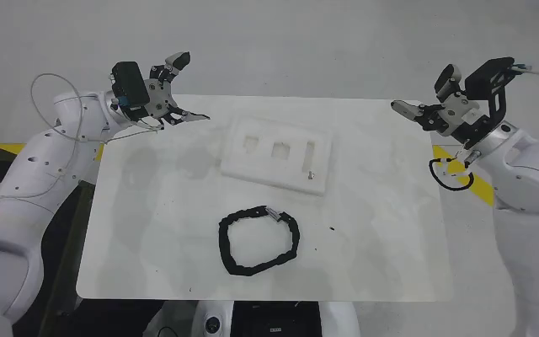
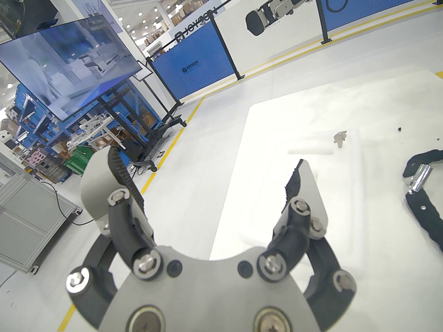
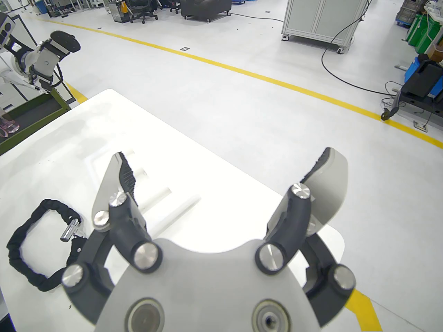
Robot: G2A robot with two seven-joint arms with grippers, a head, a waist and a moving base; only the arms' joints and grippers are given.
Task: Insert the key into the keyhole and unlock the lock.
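1. The small silver metal key (image 1: 310,175) sits on the white foam tray (image 1: 269,168), near the tray's 4 o'clock corner. It looks light, thin, stiff and slippery, so I would pinch its head and leave the blade free.
2. The black fabric-sleeved chain lock (image 1: 238,220) lies in a closed loop just 6 o'clock of the tray. Its shiny silver lock cylinder (image 1: 274,213) is at the loop's 1 o'clock. The chain is probably heavy and floppy, so grip the rigid cylinder.
3. The left gripper (image 1: 187,88) is spread and empty at the table's 10 o'clock corner. The right gripper (image 1: 425,91) is spread and empty at 2 o'clock.
4. The keyhole cannot be made out. Whether the key lies flat or stands in a slot is unclear.
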